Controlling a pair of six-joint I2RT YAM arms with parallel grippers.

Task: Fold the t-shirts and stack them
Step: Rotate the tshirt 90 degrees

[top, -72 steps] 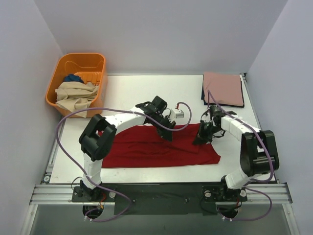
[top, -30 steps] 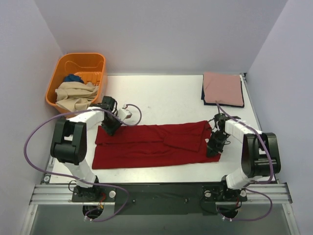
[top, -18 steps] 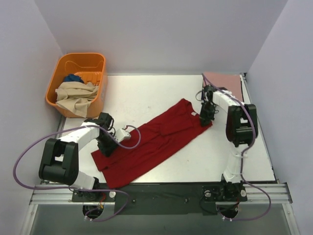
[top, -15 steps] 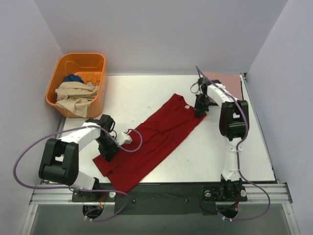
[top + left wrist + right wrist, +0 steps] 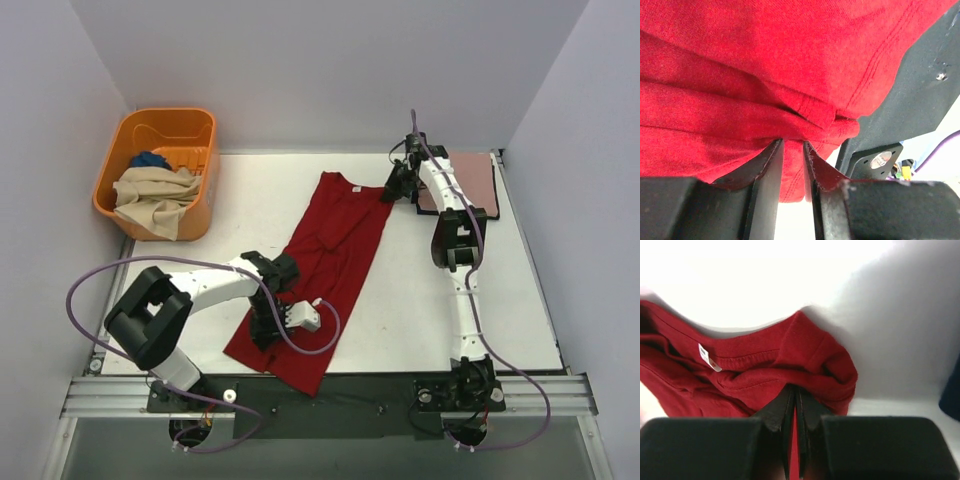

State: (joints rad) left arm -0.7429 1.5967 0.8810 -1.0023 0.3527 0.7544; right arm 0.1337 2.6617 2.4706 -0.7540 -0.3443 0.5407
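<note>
Dark red t-shirt [image 5: 330, 262] spread diagonally on the table right of the orange basket [image 5: 209, 172], hem end lying loose under the barely parted left gripper [image 5: 792, 143], collar end clamped in the tightly closed right gripper [image 5: 794, 388], farther from the basket.

I log the red shirt [image 5: 330, 240] as plain dark red, no print, with matching red stitching along the hem and a white label [image 5: 707, 356] at the neck. Pink shirt [image 5: 462, 180]: dusty pink, plain. Navy shirt [image 5: 416, 195]: only a dark edge shows. Basket [image 5: 205, 140]: orange. Beige shirt [image 5: 150, 195] and blue shirt [image 5: 150, 160]: both plain. Table [image 5: 400, 300]: white. Arms [image 5: 215, 290]: white with black joints. Cables [image 5: 170, 260]: purple. Walls [image 5: 330, 70]: pale lilac.
</note>
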